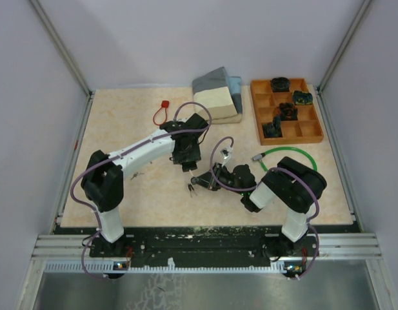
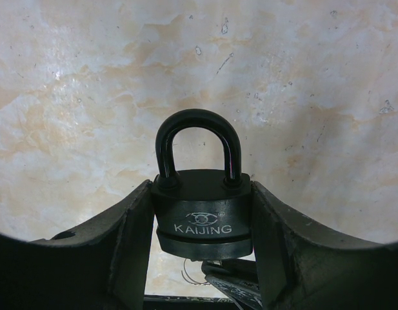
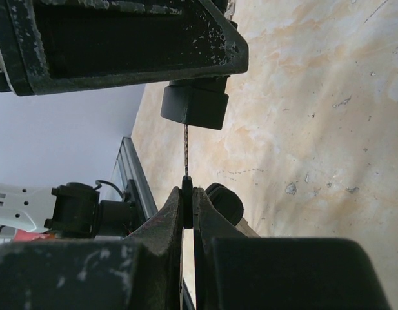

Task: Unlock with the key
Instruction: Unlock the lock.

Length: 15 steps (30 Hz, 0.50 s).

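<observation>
The left gripper (image 2: 202, 188) is seen clamped on a black padlock (image 2: 202, 216) marked KAIJING, the body being pressed on both sides by the dark fingers (image 2: 131, 232). The jaws are held at a middling width by the lock body. The shackle (image 2: 199, 145) is seated in the body at both ends and is pointed away from the wrist, above the marbled beige table (image 2: 302, 77). Below the body, a thin wire ring (image 2: 189, 274) and part of a metal key are glimpsed.

The right gripper (image 3: 188, 194) is closed almost fully, and the head of a key (image 3: 186, 155) is pinched between its fingers (image 3: 163, 226). The blade is seen edge-on as a thin line and is run straight up to the underside of the padlock. How deep it sits in the keyway cannot be told.

From above, the two grippers are found tip to tip near the middle of the table, the left one (image 1: 186, 163) just beyond the right one (image 1: 202, 181), with spare keys (image 1: 189, 188) hung beneath.

Further back, a red looped tie (image 1: 161, 113), a stack of folded cloths (image 1: 218, 97) and an orange compartment tray (image 1: 315, 132) are laid. A green cable loop (image 1: 295, 152) is laid near the right arm.
</observation>
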Motion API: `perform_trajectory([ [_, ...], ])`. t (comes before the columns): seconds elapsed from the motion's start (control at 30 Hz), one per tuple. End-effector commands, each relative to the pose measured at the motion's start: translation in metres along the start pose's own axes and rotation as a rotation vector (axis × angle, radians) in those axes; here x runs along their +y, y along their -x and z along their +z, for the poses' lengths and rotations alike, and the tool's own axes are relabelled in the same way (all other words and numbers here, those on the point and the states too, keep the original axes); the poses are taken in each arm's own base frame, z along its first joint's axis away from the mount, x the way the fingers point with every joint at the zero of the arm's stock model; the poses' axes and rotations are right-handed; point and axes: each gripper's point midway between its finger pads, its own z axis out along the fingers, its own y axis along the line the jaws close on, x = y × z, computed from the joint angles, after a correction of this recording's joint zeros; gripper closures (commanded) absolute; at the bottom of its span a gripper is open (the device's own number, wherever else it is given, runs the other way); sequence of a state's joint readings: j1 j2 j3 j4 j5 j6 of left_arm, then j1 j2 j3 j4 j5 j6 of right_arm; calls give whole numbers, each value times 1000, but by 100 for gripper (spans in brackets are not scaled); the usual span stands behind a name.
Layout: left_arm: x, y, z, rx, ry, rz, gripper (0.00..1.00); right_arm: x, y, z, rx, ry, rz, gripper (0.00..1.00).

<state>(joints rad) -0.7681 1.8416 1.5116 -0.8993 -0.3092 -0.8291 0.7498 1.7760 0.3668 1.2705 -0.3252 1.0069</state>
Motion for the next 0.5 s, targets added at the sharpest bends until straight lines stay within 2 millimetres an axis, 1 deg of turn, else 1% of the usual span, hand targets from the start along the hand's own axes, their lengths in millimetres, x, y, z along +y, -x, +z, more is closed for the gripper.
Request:
perform_trajectory([
  [0.0, -8, 9, -22, -39, -68, -2, 100, 17, 19, -2, -78, 57, -17, 100],
  [0.27, -15, 8, -26, -37, -107, -6, 100, 17, 21, -1, -76, 62, -13, 100],
  [0.47, -16, 4, -26, -31, -113, -5, 100, 20, 23, -2, -85, 75, -3, 100],
])
